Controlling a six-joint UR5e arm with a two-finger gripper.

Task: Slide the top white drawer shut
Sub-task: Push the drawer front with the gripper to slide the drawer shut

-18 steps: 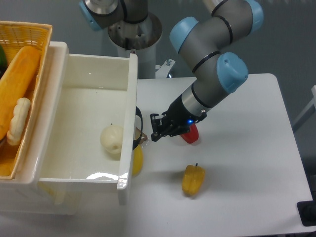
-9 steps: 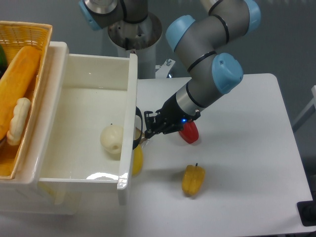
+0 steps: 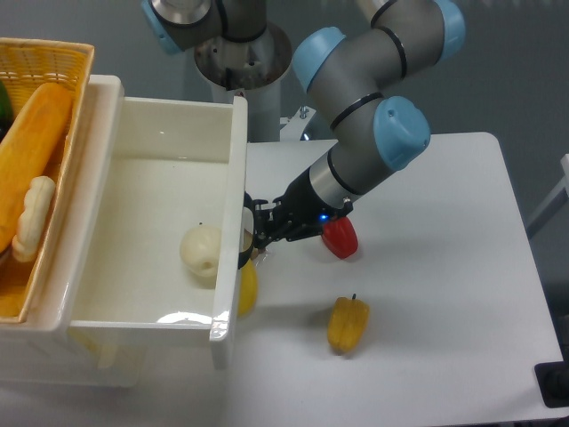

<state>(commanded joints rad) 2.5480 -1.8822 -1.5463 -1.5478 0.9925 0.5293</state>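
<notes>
my black two-finger gripper [image 3: 255, 233] sits right at the small black handle [image 3: 248, 229] on the front panel of the large glossy white plastic drawer [image 3: 233, 178], which stands pulled well out over the left half of the white table [image 3: 427, 294]. the fingers look only slightly parted and seem to touch the panel, but i cannot tell whether they pinch the handle or simply press against it; the dark parts run together.

inside the drawer lies a pale round fruit [image 3: 201, 251], toward 5 o'clock of the drawer floor. at 9 o'clock from the drawer is a woven yellow wicker basket [image 3: 53, 67]. a yellow object [image 3: 248, 286] sits tucked under the front panel at 6 o'clock from my fingertips, a red bell pepper [image 3: 340, 237] lies at 3 o'clock just beside my wrist, and a yellow bell pepper [image 3: 348, 323] at 4 o'clock, apart.

i judge this the contact step: approach done, push not begun. next calls for a straight, level shove toward 9 o'clock, keeping square on the panel so it doesn't skew.
</notes>
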